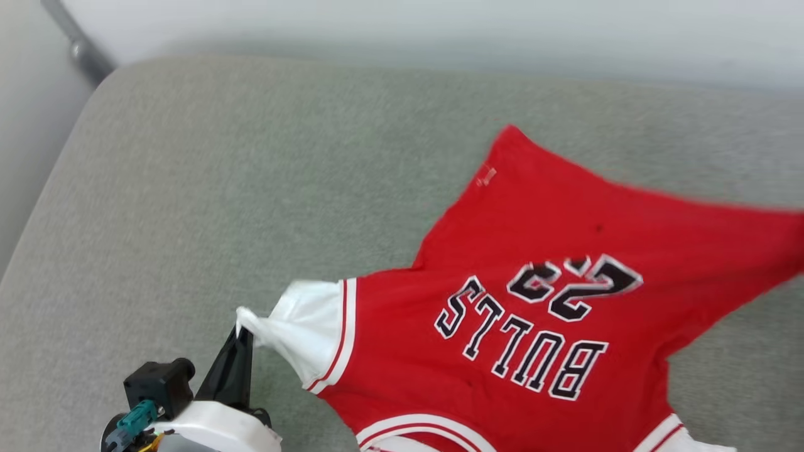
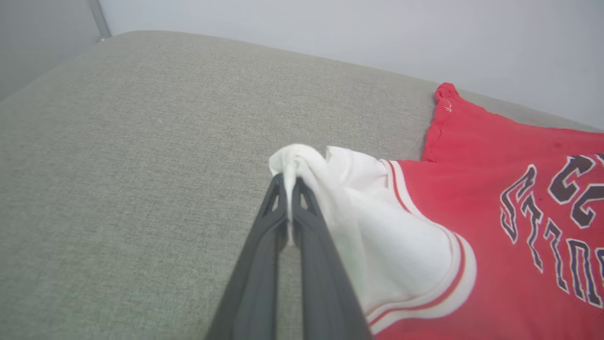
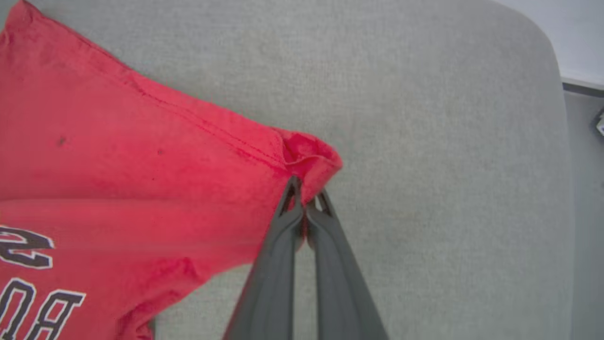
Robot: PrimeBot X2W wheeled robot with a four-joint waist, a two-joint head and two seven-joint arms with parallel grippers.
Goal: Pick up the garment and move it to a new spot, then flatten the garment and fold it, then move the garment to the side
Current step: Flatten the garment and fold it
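Low at left, pinches with the dark two-fingered left hand (image 1: 242,336) the bunched tip of a white short sleeve (image 2: 377,226), fingers pressed together on the cloth. Belongs to a bright red basketball jersey (image 1: 534,251) with red-and-white striped trim and black, white-outlined "BULLS 23", upside down from the head. Lies front-up, spread out, lightly wrinkled, across the right of a grey fabric cushion (image 1: 220,188). Clamps a red hem corner in the right hand (image 3: 306,200), fingers together.
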